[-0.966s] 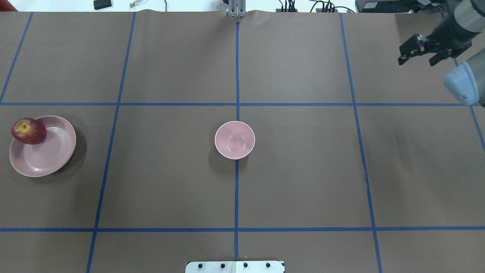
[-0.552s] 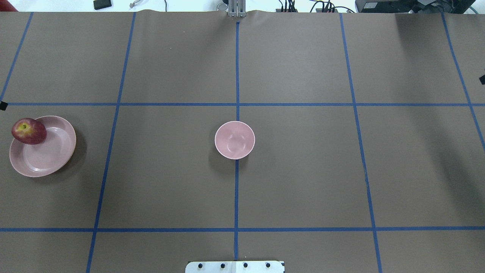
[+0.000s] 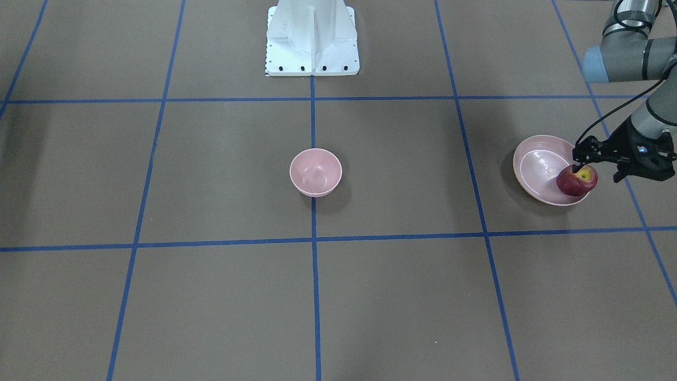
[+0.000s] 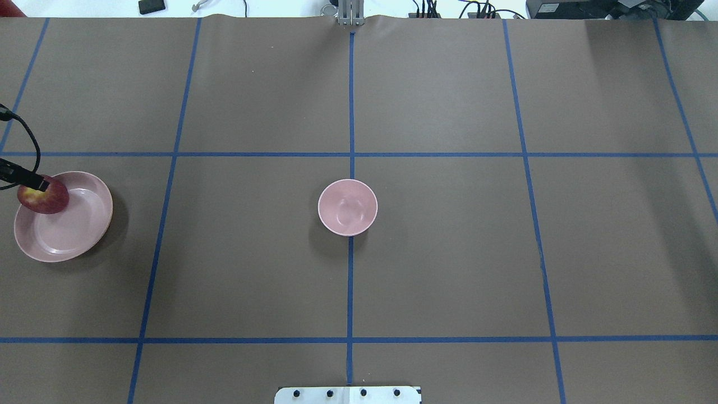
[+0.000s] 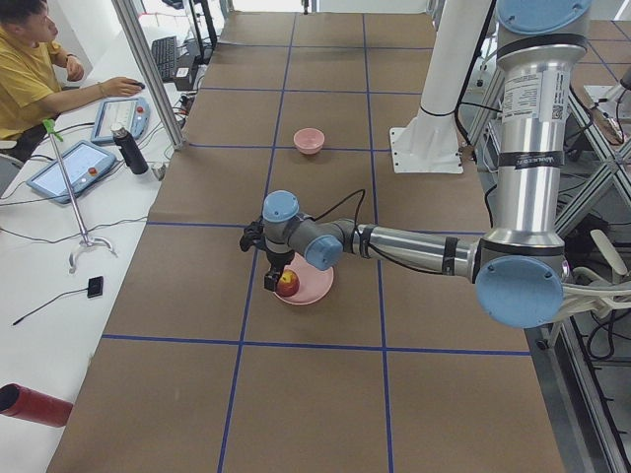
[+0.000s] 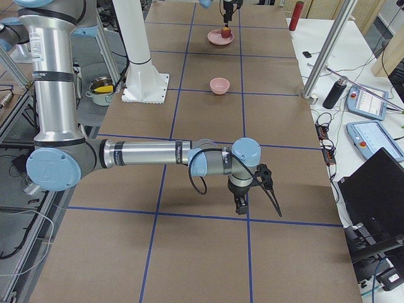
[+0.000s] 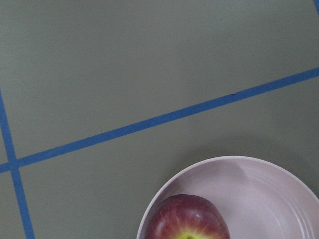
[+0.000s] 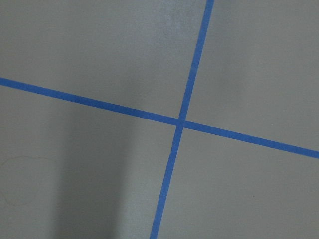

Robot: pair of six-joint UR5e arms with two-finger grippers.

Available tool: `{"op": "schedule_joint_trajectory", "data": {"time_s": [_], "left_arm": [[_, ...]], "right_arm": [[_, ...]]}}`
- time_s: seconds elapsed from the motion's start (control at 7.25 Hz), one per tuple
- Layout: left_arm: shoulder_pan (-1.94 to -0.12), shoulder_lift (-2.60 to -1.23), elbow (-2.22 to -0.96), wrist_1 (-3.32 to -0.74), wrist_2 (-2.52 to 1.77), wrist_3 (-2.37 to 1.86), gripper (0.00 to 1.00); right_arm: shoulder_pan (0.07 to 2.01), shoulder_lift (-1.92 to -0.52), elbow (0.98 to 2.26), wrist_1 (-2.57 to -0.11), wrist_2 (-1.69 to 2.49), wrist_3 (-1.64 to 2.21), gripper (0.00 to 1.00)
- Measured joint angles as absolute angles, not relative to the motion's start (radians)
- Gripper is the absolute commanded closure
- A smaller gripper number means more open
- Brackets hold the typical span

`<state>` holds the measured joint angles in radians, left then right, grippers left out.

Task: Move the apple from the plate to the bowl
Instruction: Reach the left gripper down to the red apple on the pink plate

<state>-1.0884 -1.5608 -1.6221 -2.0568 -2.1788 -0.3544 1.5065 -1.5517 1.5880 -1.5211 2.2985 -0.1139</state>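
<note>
Sitting against the sloping rim of the plate [image 4: 73,238], on the side away from the bowl [image 4: 348,206], the apple [image 4: 47,199] showed its yellow stem hollow upward. The plate lay near the left end of the desk [image 4: 449,252], a brown surface crossed by blue tape lines. The bowl stood well apart from it, on the central tape line, and one long tape line ran between the two dishes. The robot's white base [image 3: 312,37] was at the desk's edge behind the bowl. Off the desk, in the left-side view, an operator in a yellow shirt [image 5: 25,74] sat by two tablets [image 5: 74,168] and a dark bottle [image 5: 128,150].

The left gripper [image 3: 596,173] hung over the apple with its fingers [image 3: 577,160] spread wide and gripping nothing. One finger came down on the apple's top near the stem hollow and seemed to touch it, though the views were too small to be sure. The other finger stood outside the plate's rim.

The right gripper [image 6: 243,205] pointed down at the desk, far from both dishes. Its fingers were wide apart.
</note>
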Motion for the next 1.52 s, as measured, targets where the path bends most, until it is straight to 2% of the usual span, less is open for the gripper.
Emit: {"op": "schedule_joint_trajectory", "data": {"time_s": [0.69, 0.83, 0.97, 1.1, 1.24, 1.52], "left_arm": [[-1.043, -1.562, -1.560, -2.124, -2.179, -0.363, 0.02], [-1.037, -1.562, -1.555, -2.125, -2.178, -0.364, 0.17], [-1.032, -1.562, -1.552, -2.126, -2.179, -0.364, 0.61], [-1.031, -1.562, -1.552, -2.126, -2.180, -0.364, 0.91], [-1.030, -1.564, -1.554, -2.126, -2.182, -0.364, 1.00], [-1.032, -1.573, -1.598, -2.108, -2.210, -0.366, 1.00]], "right_arm": [[1.506, -1.554, 1.580, -1.521, 2.298, -0.110, 0.00], [1.506, -1.554, 1.577, -1.520, 2.298, -0.109, 0.00], [1.506, -1.554, 1.576, -1.520, 2.298, -0.109, 0.00], [1.506, -1.554, 1.575, -1.520, 2.298, -0.109, 0.00], [1.506, -1.554, 1.575, -1.520, 2.298, -0.109, 0.00], [1.506, -1.555, 1.574, -1.520, 2.299, -0.107, 0.00]]}}
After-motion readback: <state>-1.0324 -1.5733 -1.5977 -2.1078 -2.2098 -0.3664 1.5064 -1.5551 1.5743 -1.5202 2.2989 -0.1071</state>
